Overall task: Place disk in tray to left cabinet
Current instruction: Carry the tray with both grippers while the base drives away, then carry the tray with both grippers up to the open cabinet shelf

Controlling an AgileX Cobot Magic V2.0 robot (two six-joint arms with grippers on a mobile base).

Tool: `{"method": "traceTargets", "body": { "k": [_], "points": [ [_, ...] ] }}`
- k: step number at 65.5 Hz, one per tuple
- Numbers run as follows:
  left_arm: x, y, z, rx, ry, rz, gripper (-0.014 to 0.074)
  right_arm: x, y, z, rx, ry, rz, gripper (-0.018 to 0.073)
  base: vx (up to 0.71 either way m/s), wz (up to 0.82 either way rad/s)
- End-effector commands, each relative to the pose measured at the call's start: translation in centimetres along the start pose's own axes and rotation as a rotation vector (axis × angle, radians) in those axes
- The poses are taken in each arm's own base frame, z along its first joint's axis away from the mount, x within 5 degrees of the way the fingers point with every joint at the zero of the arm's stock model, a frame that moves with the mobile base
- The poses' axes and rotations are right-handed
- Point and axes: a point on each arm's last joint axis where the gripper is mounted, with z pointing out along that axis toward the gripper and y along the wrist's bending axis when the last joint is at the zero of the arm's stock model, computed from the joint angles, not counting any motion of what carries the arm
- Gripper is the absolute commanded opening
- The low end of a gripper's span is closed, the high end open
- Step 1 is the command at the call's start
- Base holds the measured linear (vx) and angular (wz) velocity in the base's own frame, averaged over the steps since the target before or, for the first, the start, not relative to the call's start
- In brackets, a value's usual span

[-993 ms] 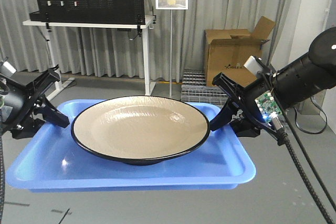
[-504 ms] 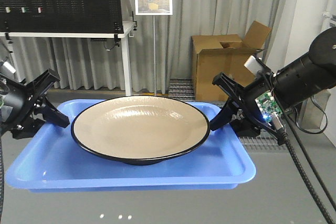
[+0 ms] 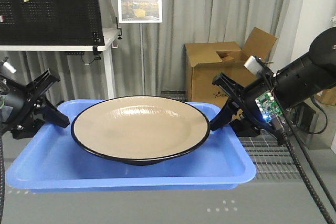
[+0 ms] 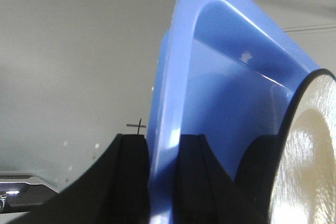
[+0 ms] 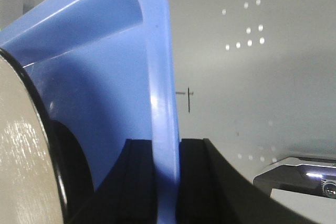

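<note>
Two tools pinch the blue tray (image 3: 131, 174) by its opposite short rims, the left tool (image 3: 48, 109) at one end and the right tool (image 3: 224, 113) at the other, with the tan disk (image 3: 139, 124) lying in its middle.

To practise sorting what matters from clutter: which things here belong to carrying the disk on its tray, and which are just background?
Job: disk; blue tray; left gripper and right gripper, each clamped on its rim.
Background: pegboard; white table; cardboard box; sign on stand.
</note>
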Motion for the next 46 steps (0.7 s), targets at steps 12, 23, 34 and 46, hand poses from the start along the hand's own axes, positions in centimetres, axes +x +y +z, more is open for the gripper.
{"method": "traceTargets", "body": {
  "k": [12,23,34,46],
  "points": [
    [1.85,-3.89,-2.27,0.221,0.035,-0.022,0.0000,1.62,4.00,-2.85,-0.224,-0.014,-0.002,-0.0002,0.61,-0.08],
    [1.85,-3.89,-2.27,0.221,0.035,-0.022,0.0000,1.63,4.00,-2.85,-0.224,-0.013,-0.002,-0.0002,0.58,-0.08],
    [1.85,-3.89,-2.27,0.221,0.035,-0.022,0.0000,1.62,3.98,-2.84,-0.222,-0.014,-0.003,-0.0002,0.55,-0.10],
    [1.85,-3.89,-2.27,0.221,0.035,-0.022,0.0000,1.59,3.99,-2.84,-0.223,-0.017,-0.002,-0.0002,0.52,-0.13]
  ]
}}
